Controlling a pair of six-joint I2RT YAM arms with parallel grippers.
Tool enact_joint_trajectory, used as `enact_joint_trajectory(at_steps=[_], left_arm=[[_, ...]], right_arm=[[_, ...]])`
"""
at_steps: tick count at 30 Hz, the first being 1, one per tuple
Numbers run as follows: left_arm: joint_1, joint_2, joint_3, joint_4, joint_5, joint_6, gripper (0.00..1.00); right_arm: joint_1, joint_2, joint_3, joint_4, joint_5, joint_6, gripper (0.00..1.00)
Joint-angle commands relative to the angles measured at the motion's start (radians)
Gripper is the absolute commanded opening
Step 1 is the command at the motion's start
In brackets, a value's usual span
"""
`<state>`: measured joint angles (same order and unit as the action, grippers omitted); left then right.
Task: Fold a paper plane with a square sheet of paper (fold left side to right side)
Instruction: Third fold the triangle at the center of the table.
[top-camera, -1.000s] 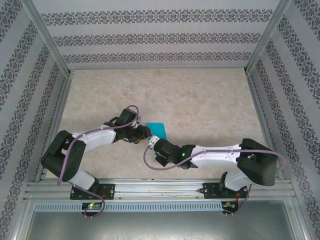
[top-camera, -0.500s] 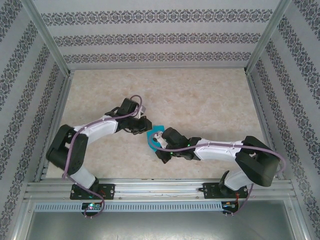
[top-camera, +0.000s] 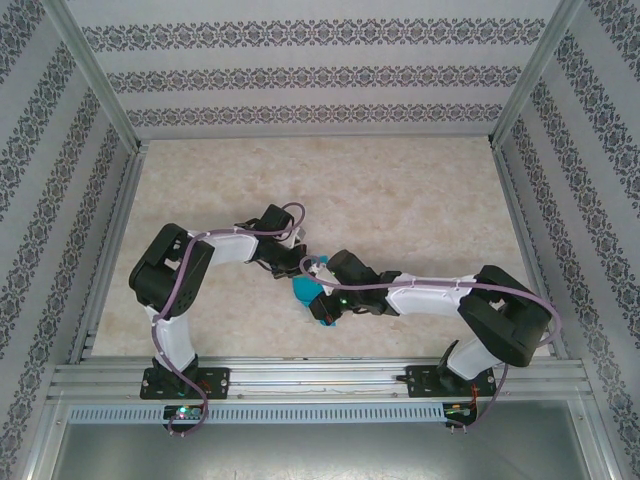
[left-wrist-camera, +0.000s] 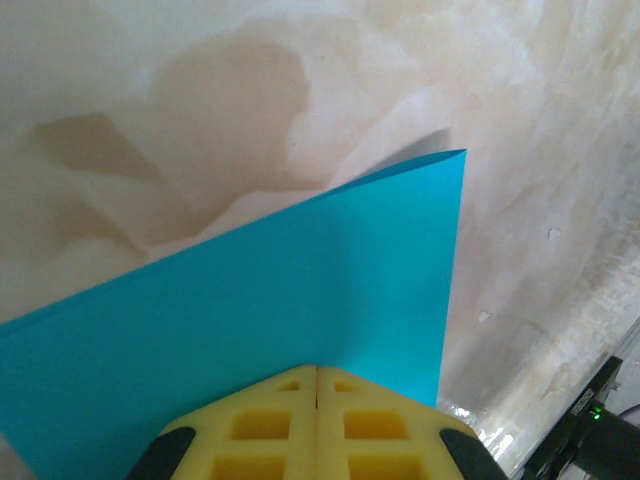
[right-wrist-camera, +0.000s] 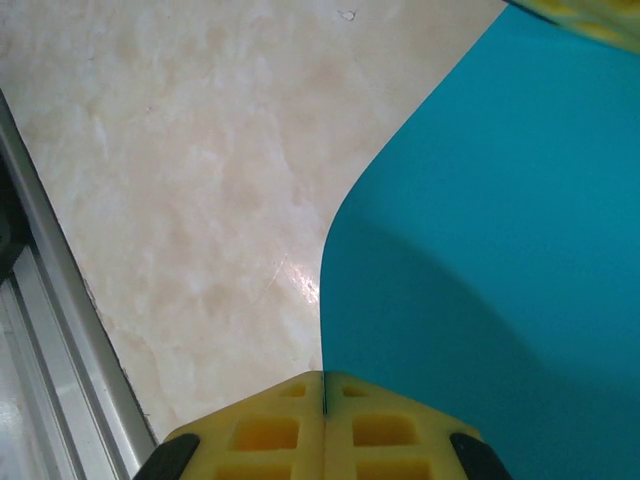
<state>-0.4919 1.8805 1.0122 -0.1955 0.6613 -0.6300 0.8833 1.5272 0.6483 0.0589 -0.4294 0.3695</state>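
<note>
The square sheet of paper (top-camera: 305, 290) is teal-blue and held up off the table, bent into a curve between my two grippers. In the left wrist view the sheet (left-wrist-camera: 300, 290) stands as a flat face with one corner pointing up right, and my left gripper (left-wrist-camera: 317, 372) is shut on its lower edge. The right wrist view has the sheet (right-wrist-camera: 500, 230) curving away to the right, with my right gripper (right-wrist-camera: 323, 380) shut on its near edge. From above, the left gripper (top-camera: 302, 270) and right gripper (top-camera: 322, 303) nearly meet at the table's middle front.
The pale marbled tabletop (top-camera: 400, 200) lies open behind and beside the arms. A metal rail (right-wrist-camera: 60, 350) runs along the near table edge, close to my right gripper. Patterned walls (top-camera: 320, 75) enclose the back and both sides.
My left gripper has closed on the paper and moved right toward the right gripper. The sheet, already held up off the table a second ago, is still lifted and curled between the two grippers.
</note>
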Motion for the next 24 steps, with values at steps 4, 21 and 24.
enact_joint_trajectory(at_steps=[4,21,24], left_arm=[[-0.016,0.046,0.006,-0.033,-0.026,0.072,0.02],[-0.02,0.057,0.003,-0.048,-0.049,0.082,0.0],[-0.019,0.057,0.004,-0.045,-0.049,0.081,0.0]], right_arm=[[-0.054,0.032,-0.012,0.021,-0.086,0.04,0.0],[-0.15,0.051,0.027,-0.076,-0.019,0.044,0.0],[-0.156,0.05,0.031,-0.08,-0.007,0.042,0.0]])
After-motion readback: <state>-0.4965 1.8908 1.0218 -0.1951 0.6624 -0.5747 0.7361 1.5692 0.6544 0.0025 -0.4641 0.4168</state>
